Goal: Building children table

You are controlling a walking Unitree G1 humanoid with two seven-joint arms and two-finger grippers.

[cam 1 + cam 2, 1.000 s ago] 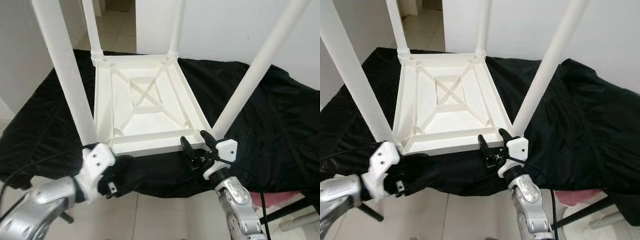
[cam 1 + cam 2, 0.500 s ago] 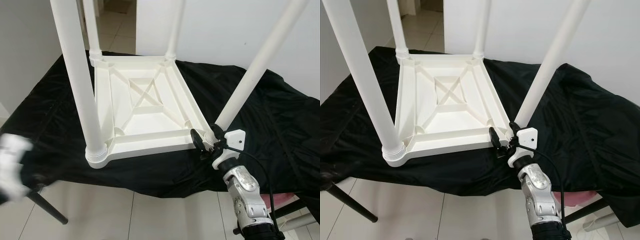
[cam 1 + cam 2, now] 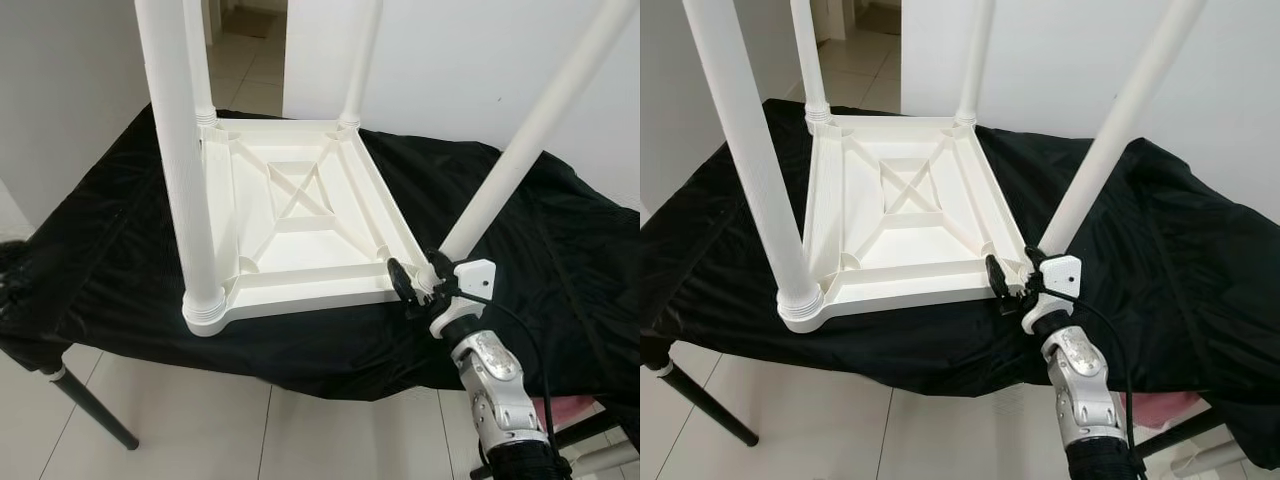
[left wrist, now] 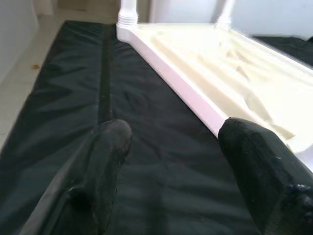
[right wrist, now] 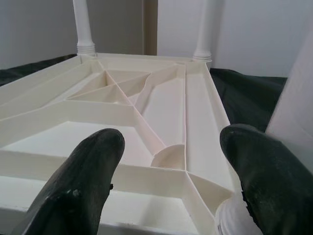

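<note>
- All four legs (image 3: 183,150) of the upturned table (image 3: 300,225) run off the frame's top (ends unseen).
- Black cloth (image 3: 110,260) hides whatever surface lies beneath the table.

Right arm (image 3: 495,385): silver forearm rising from 5 o'clock in the head views, wrist angled toward 11 o'clock. Right gripper (image 3: 413,283): two black fingers (image 5: 80,181) spread apart, nothing between them. Left gripper (image 4: 171,161): seen from its wrist camera, fingers (image 4: 100,166) parted wide, pointing forward, nothing held.
</note>
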